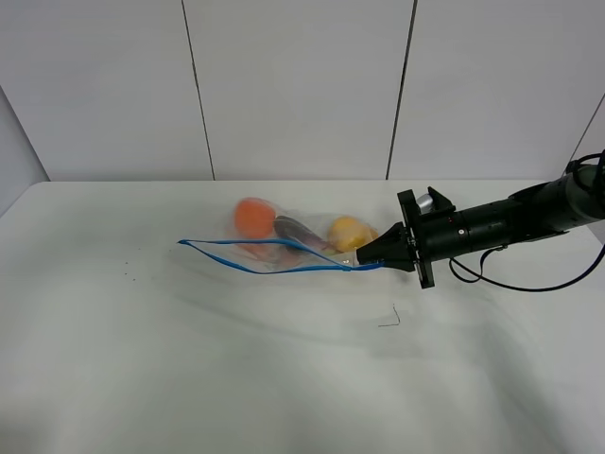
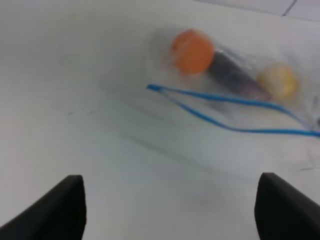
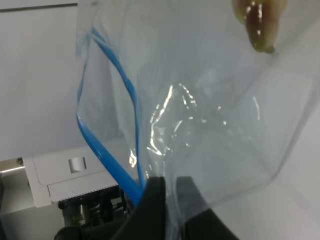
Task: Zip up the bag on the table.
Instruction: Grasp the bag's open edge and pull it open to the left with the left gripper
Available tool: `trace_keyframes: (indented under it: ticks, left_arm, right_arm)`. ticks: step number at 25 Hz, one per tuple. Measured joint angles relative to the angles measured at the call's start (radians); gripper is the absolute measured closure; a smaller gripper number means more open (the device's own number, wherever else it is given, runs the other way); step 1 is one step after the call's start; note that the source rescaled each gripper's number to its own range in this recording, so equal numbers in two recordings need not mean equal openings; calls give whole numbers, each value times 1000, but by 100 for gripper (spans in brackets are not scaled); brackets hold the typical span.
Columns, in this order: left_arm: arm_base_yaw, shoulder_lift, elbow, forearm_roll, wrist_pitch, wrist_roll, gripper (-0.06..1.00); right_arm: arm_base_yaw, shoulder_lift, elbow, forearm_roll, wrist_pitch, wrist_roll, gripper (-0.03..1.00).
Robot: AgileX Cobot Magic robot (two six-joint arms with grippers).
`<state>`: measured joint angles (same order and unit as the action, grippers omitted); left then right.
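Table [image 1: 284, 378]; bag [image 1: 293, 236] left-to-right, zipper [image 1: 302, 270] frontward

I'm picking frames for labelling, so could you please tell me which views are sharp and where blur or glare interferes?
Exterior high: sharp, evenly lit, the bag casting only a faint shadow on the table. Left wrist: soft throughout, with the orange fruit and the left gripper blurred. Right wrist: crisp close up, with white glare on the bag near the right gripper.
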<state>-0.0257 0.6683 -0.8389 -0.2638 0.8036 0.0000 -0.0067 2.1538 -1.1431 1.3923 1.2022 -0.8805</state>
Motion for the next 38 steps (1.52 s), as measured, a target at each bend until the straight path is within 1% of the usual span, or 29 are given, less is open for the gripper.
trace_keyframes:
  ticks: [3, 8, 11, 14, 18, 20, 21, 24, 27, 31, 33, 35, 36, 38]
  left_arm:
    - [0, 138, -1, -87, -74, 52, -6]
    - [-5, 364, -1, -243, -130, 178, -6]
    - [-45, 473, -1, -308, -165, 250, -6]
    - [-117, 545, -1, -334, -208, 275, -6]
    - [-252, 623, -2, -336, -298, 301, -6]
    - [-339, 653, -2, -337, -364, 343, -6]
    - [-371, 666, -2, -334, -393, 372, -6]
    - [-464, 700, -2, -306, -496, 520, -6]
    - [-534, 728, -2, -241, -586, 707, -6]
    - [-602, 760, -2, -99, -711, 1022, -6]
    - [-628, 782, -2, -69, -787, 1149, -6]
    - [-650, 806, -2, -60, -878, 1214, -6]
    - [-650, 806, -2, -60, -878, 1214, -6]
    - [-680, 835, -2, -55, -961, 1259, -6]
  right_arm:
    - [0, 0, 0, 0, 0, 0, 97]
    - [0, 0, 0, 0, 0, 0, 97]
    - [0, 0, 0, 0, 0, 0, 97]
    - [0, 0, 0, 0, 0, 0, 97]
    - [0, 0, 0, 0, 0, 0, 97]
    - [0, 0, 0, 0, 0, 0, 97]
    - [0, 0, 0, 0, 0, 0, 97]
    - [0, 0, 0, 0, 0, 0, 97]
    - [0, 0, 0, 0, 0, 0, 97]
    - [0, 0, 0, 0, 0, 0, 97]
    - [0, 0, 0, 0, 0, 0, 97]
    - [0, 0, 0, 0, 0, 0, 97]
    - [0, 0, 0, 0, 0, 0, 97]
    - [0, 0, 0, 0, 0, 0, 97]
